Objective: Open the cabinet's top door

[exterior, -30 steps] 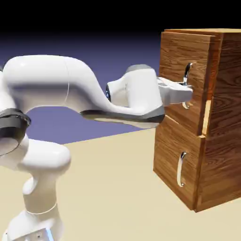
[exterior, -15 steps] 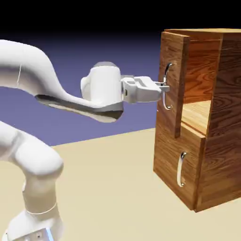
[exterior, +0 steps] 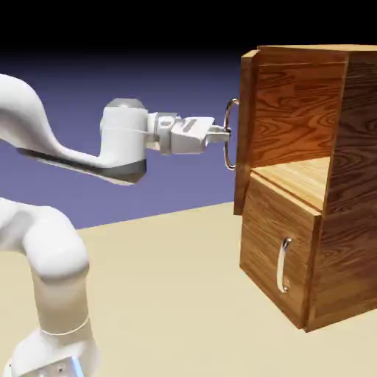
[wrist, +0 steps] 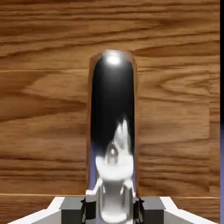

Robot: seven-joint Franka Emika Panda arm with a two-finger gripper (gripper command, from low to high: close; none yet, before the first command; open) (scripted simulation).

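The cabinet (exterior: pixel 324 221) stands upright on the desk (exterior: pixel 169 294) at the exterior view's right. Its top door (exterior: pixel 245 132) is swung wide, seen nearly edge-on, long axis vertical, its face turned left toward the arm. The end effector (exterior: pixel 223 133) reaches level from the left and is clamped on the door's handle (exterior: pixel 230 134), a curved vertical silver bar. In the hand view the handle (wrist: pixel 113 131) fills the middle and sits between the fingertips (wrist: pixel 70 205); wood grain fills the rest. The lower door (exterior: pixel 276 258) is shut.
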